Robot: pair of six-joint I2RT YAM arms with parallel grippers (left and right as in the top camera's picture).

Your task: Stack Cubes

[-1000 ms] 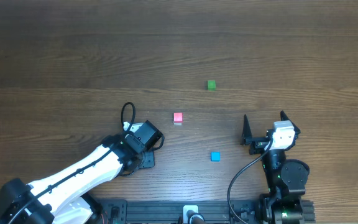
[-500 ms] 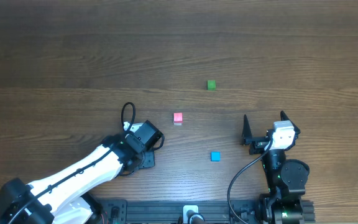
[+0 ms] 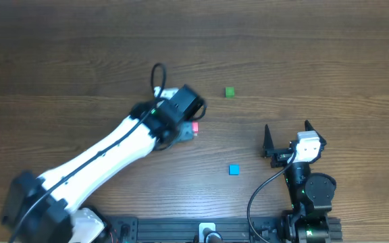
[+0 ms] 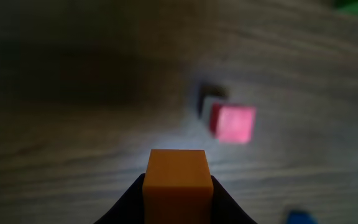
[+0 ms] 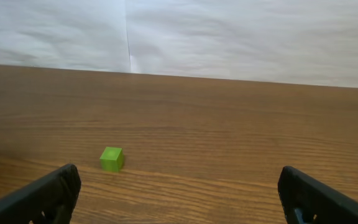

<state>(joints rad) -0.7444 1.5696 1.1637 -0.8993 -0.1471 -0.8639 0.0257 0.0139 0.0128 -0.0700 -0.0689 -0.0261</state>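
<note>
An orange cube (image 4: 178, 181) is held between the fingers of my left gripper (image 4: 178, 199), which is shut on it and hangs above the table. The pink cube (image 4: 233, 122) sits on a whitish-grey cube a little beyond the orange one; from above, the pink cube (image 3: 194, 127) peeks out at the edge of the left gripper (image 3: 183, 133). A green cube (image 3: 229, 92) sits farther back and also shows as the green cube (image 5: 111, 158). A blue cube (image 3: 234, 169) lies nearer the front. My right gripper (image 3: 287, 137) stands open at the right, holding nothing.
The wooden table (image 3: 80, 61) stretches wide on the left and at the back. A pale wall (image 5: 229, 37) rises behind the table's far edge. The left arm (image 3: 107, 158) crosses the front left of the table.
My left arm has swung from the front up and to the right, bringing the orange cube to just beside the pink cube. The right arm has kept still.
</note>
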